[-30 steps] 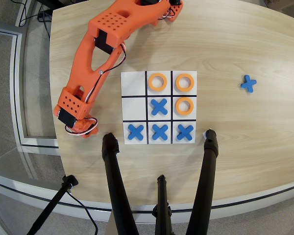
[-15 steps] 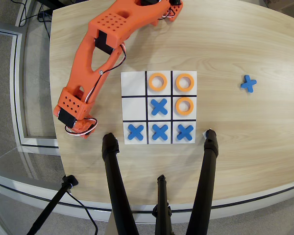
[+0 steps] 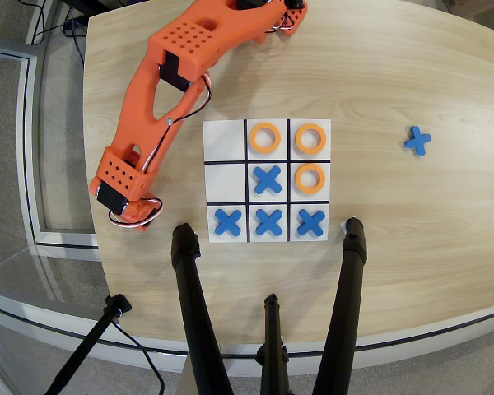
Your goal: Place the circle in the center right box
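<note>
Currently: gripper low at the board's left side, target cell just to its right.

From the overhead view, you find the gripper (image 3: pixel 136 216) at the lower end of the orange arm (image 3: pixel 160 107), resting near the table (image 3: pixel 412 66) just left of the grid board (image 3: pixel 267 180). Its fingers are almost closed, but you cannot tell whether a ring sits beneath them; the arm body hides that area. The center left box (image 3: pixel 225 181), the empty middle-row cell at the board's left edge, lies up and to the right of the gripper, close by. Each visible circle (image 3: pixel 265 137) is a flat orange ring with a round hole; three occupy the top-middle, top-right and middle-right cells. No loose ring shows on the table. Blue X pieces (image 3: pixel 268 221) fill the bottom row and centre.
</note>
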Motion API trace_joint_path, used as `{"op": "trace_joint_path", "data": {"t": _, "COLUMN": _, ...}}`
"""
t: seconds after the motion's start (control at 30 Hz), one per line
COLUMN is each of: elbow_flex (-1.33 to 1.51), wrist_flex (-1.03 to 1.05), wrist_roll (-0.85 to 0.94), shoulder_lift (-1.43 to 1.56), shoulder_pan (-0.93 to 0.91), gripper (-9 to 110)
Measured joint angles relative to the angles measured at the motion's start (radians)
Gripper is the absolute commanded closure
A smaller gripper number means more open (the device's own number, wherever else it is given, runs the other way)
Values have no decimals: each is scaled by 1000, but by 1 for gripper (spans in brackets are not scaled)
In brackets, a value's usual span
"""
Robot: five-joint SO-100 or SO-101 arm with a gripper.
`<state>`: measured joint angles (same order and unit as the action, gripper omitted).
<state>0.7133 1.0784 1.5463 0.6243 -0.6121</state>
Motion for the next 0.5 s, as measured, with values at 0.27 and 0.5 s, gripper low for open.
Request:
{"op": "trace_joint_path", "data": {"t": 0.27, "elbow_flex": 0, "wrist_flex": 40, "wrist_roll": -26, "shoulder_lift": 11, "shoulder_pan": 0, "gripper": 102}}
{"op": "trace_joint_path", "data": {"t": 0.5, "elbow_flex": 15, "wrist_flex": 94, "wrist_roll": -80, "shoulder_lift": 67, "shoulder_pan": -2, "gripper": 102}}
